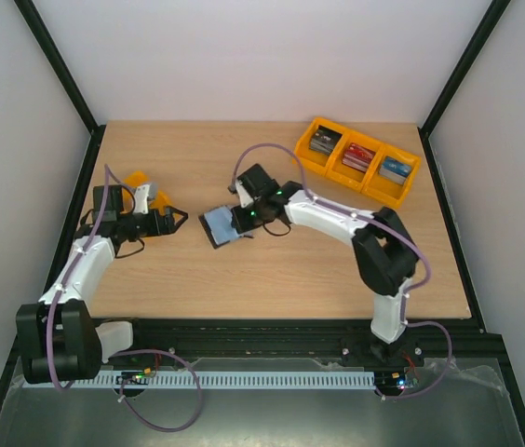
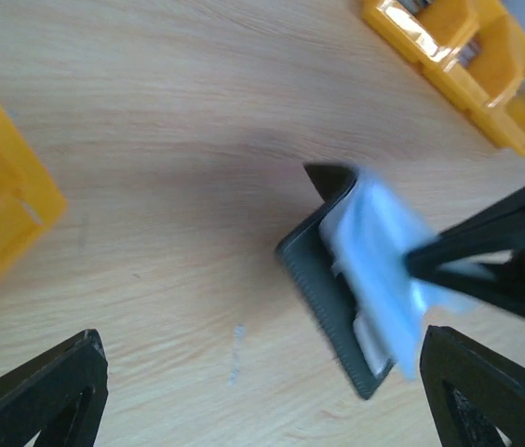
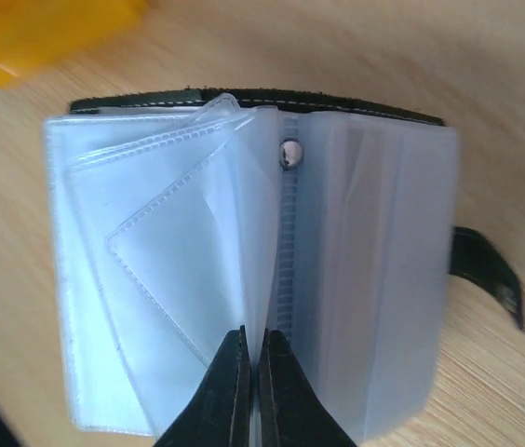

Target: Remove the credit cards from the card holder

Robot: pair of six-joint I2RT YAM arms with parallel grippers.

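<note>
The black card holder [image 1: 216, 228] hangs open above the table's middle, its grey-blue clear pockets fanned upward. My right gripper [image 1: 242, 222] is over it, shut on one clear pocket leaf. In the right wrist view the closed fingertips [image 3: 251, 340] pinch a leaf near the spine of the pockets [image 3: 365, 279]; the pockets look empty. My left gripper [image 1: 178, 221] is open and empty to the left of the holder. In the left wrist view it [image 2: 262, 372] frames bare table, with the holder [image 2: 332, 303] at right. No credit card shows clearly.
A row of three yellow trays [image 1: 374, 191] with thick card stacks stands at the back right and shows in the left wrist view [image 2: 449, 56]. Another yellow tray [image 1: 135, 179] sits by my left arm, with a small pale thing beside it.
</note>
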